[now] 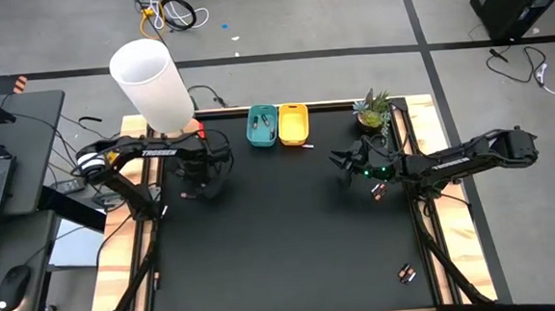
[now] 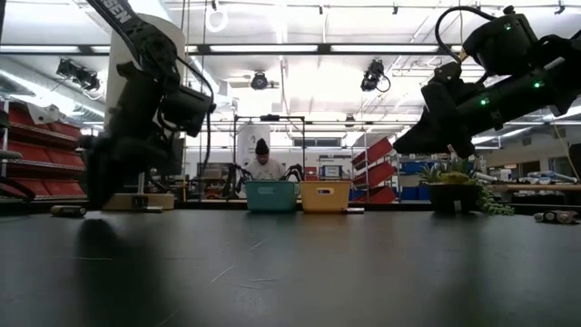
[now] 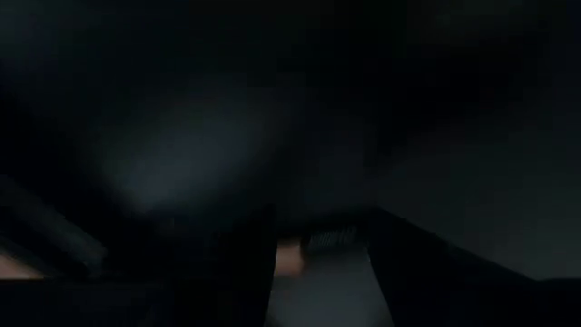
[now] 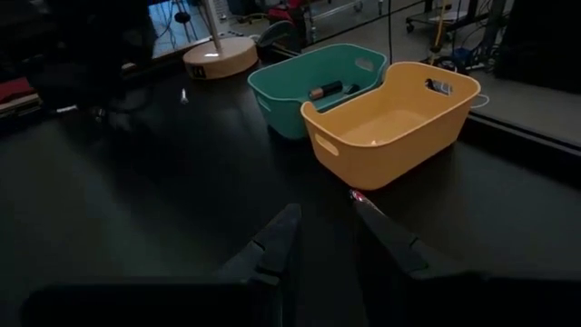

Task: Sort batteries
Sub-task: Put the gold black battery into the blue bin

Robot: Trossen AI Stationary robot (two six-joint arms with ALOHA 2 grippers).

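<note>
Right claw (image 4: 322,227) open, empty, near yellow bin (image 4: 390,123); left claw (image 1: 195,191) state unclear.

Black battery (image 4: 328,90) in teal bin (image 4: 281,111)

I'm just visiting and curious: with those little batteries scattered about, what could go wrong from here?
The batteries near the table's right edge might roll off if bumped. The left gripper sits low on the mat; its wrist view is nearly dark, so its aim may be hard to judge. The right gripper, open and empty, points toward the yellow bin; moving carelessly, it could nudge that bin or the teal bin beside it.
</note>
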